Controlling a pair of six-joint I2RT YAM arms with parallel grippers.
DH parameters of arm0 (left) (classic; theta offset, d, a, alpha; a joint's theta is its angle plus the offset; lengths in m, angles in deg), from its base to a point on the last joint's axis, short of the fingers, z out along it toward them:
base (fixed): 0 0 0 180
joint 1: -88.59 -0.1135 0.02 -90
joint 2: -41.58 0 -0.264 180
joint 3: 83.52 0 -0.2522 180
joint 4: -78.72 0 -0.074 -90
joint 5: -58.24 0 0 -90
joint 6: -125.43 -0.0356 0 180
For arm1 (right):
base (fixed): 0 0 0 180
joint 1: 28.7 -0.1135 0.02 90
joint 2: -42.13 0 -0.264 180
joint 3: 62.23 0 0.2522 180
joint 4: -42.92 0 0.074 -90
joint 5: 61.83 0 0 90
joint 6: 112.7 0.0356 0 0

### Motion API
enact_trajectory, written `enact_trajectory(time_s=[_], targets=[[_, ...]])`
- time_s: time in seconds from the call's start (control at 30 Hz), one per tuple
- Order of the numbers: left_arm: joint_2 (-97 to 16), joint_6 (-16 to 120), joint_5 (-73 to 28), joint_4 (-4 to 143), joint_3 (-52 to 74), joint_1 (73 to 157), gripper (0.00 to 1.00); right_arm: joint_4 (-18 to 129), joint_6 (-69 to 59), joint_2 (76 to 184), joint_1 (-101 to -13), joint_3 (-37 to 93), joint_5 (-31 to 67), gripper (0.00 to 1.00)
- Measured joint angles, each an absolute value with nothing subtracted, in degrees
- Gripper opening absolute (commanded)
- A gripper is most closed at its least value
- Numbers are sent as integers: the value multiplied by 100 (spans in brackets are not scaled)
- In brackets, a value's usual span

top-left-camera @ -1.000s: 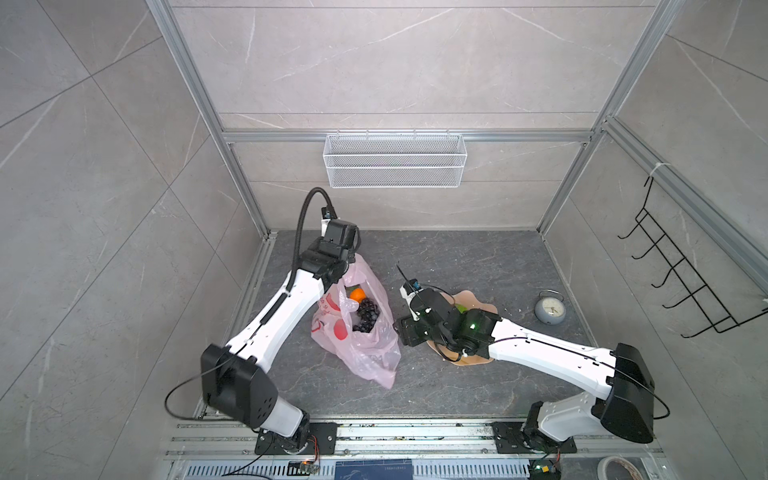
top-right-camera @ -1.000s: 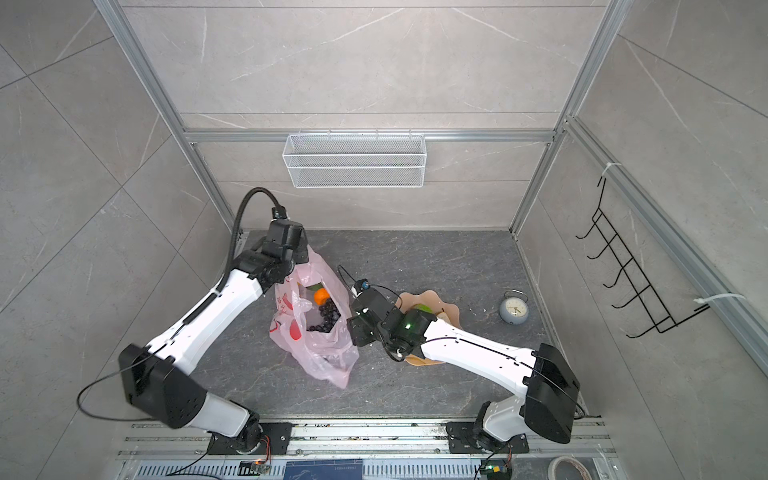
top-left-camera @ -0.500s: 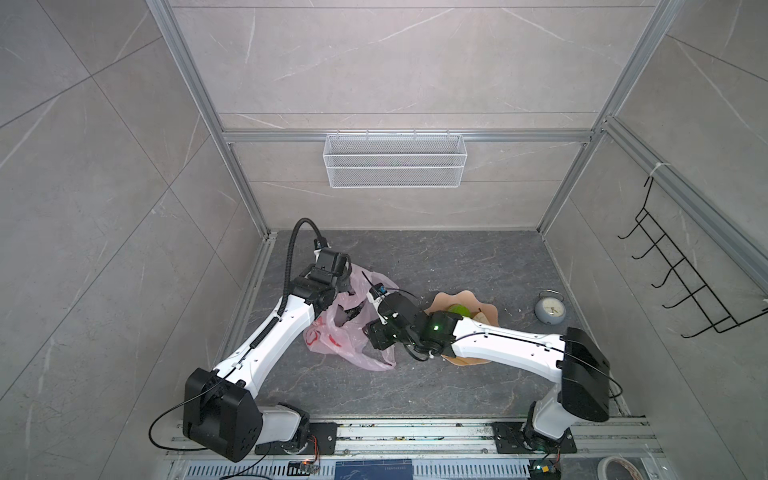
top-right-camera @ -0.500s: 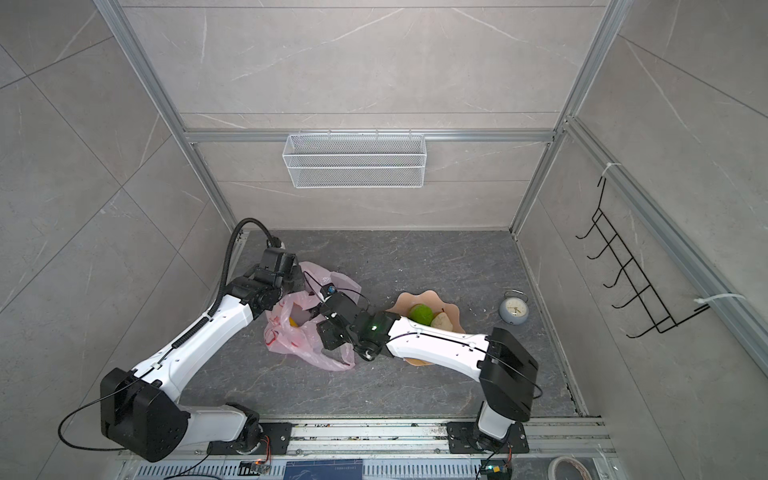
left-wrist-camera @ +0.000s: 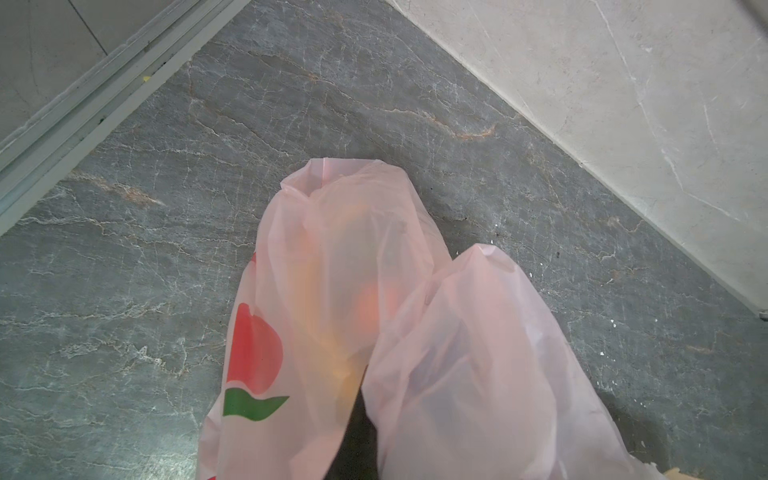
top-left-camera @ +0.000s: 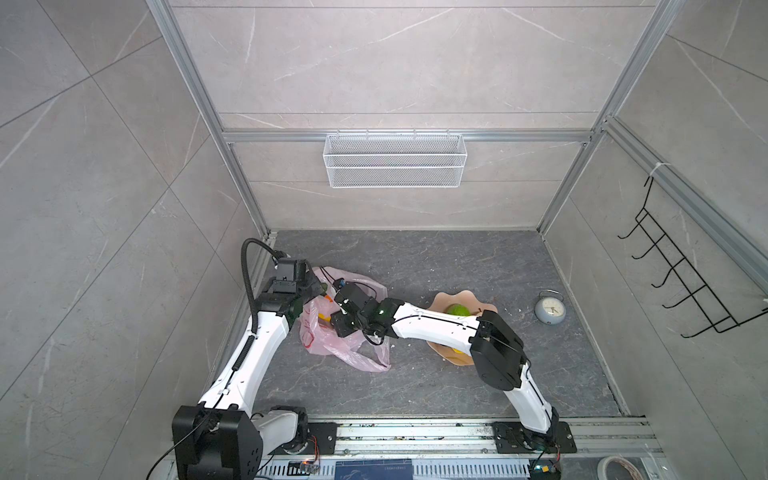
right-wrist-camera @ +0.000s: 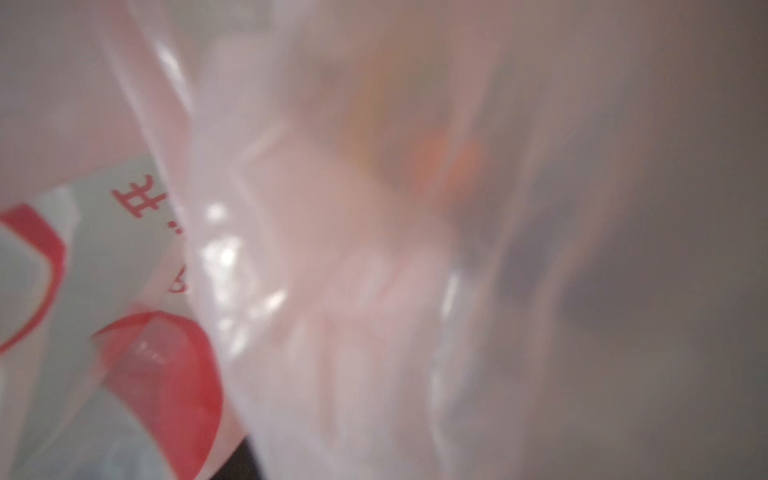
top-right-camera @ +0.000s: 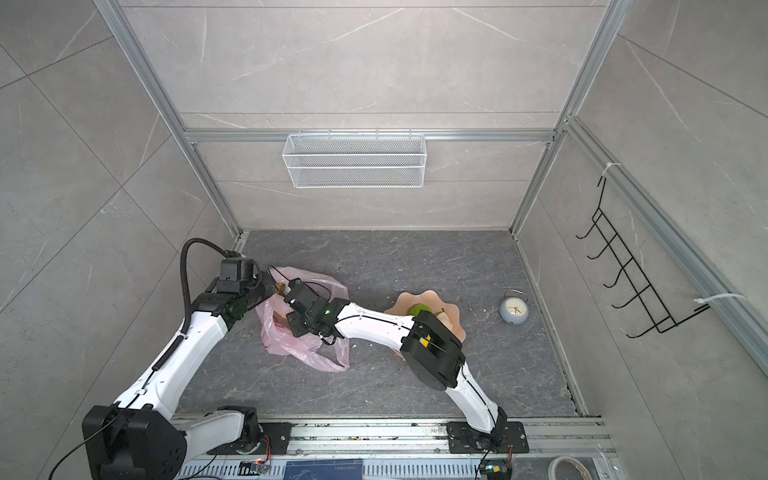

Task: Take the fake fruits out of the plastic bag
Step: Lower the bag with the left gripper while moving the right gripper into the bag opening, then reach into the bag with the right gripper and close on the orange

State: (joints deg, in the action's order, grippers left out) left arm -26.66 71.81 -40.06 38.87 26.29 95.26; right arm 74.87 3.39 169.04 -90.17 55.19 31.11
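Closest in, the plastic bag (top-left-camera: 322, 347) trails 1 loop handle flat on the grey floor (top-left-camera: 415, 386), and its slumped body lies just beyond, toward the left side, with the mouth facing the right arm. The film is thin, limp and glossy, so I judge it will crumple, slide and cling rather than hold any shape. It is best taken at the rim or a handle, where a doubled fold gives the pads something to bite. Level with it and well to the right, the peach plate (top-left-camera: 440, 300) carries a green fruit (top-left-camera: 457, 311) and a beige one (top-right-camera: 444, 319). The right gripper (top-left-camera: 334, 313) reaches across the middle into the bag's mouth. Its fingers are hidden under the wrist and the film, and its own camera shows only blurred pink plastic, so I cannot tell whether they are spread or closed on anything. The fake fruits (left-wrist-camera: 374, 305) inside the bag read as an orange glow and a yellow smear through the film. They look small, smooth and probably hollow, so light, but apt to roll or squirt out of a pinch. A hold across the narrow middle, with no film caught between pad and fruit, seems safest. At the bag's far rim the left gripper (top-left-camera: 313, 286) has its fingers pressed together, apparently nipping the bag's edge.
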Motion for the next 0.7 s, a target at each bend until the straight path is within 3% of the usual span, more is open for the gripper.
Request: enact_trajectory(time_s=[0.13,0.4,0.7], targets=[[-2470,7385,-4019,3950,2865,9404,0,7533,313,17000,-9034,5305,3085,49],[-1816,7780,-4216,3944,3567,8853,0,7153,365,16524,-9266,3678,3072,48],[-2017,8051,-4165,3931,3779,8479,0,6711,516,16115,-9360,2948,3120,48]])
